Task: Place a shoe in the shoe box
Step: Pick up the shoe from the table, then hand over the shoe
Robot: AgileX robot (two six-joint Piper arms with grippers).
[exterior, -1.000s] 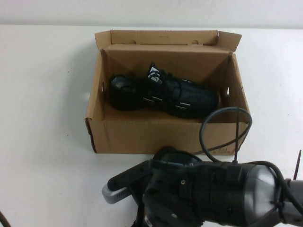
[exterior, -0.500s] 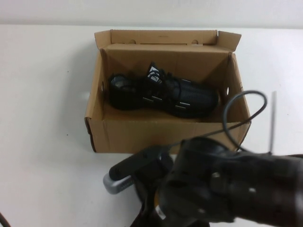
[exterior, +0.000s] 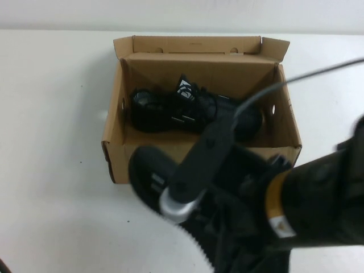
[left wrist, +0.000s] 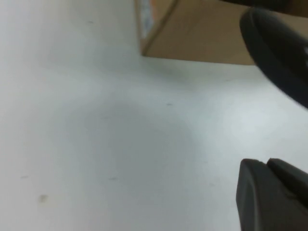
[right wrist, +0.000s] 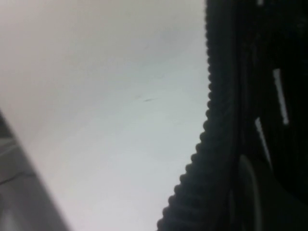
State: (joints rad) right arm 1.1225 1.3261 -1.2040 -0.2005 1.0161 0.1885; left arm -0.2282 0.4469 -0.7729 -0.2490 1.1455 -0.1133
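The brown cardboard shoe box [exterior: 148,156] stands open mid-table, its flap lid up at the back. One black sneaker [exterior: 170,111] with a white tongue label lies inside it. A second black shoe [exterior: 147,170] hangs just in front of the box's front wall, its toothed sole edge showing. My right gripper [exterior: 219,207] is shut on this shoe. The right wrist view shows the shoe's sole and white dashes [right wrist: 250,96] close up. My left gripper [left wrist: 269,197] is high over the table to the left of the box corner [left wrist: 207,33].
The white table [exterior: 51,142] spreads to the left of the box and in front of it. My right arm's cable [exterior: 307,77] arcs above the box's right wall. A dark rounded shape [left wrist: 281,45] shows in the left wrist view, in front of the box.
My right arm has risen and swung toward the box. The second shoe, hidden under the arm before, now shows lifted at the box's front wall. The shoe in the box has not moved.
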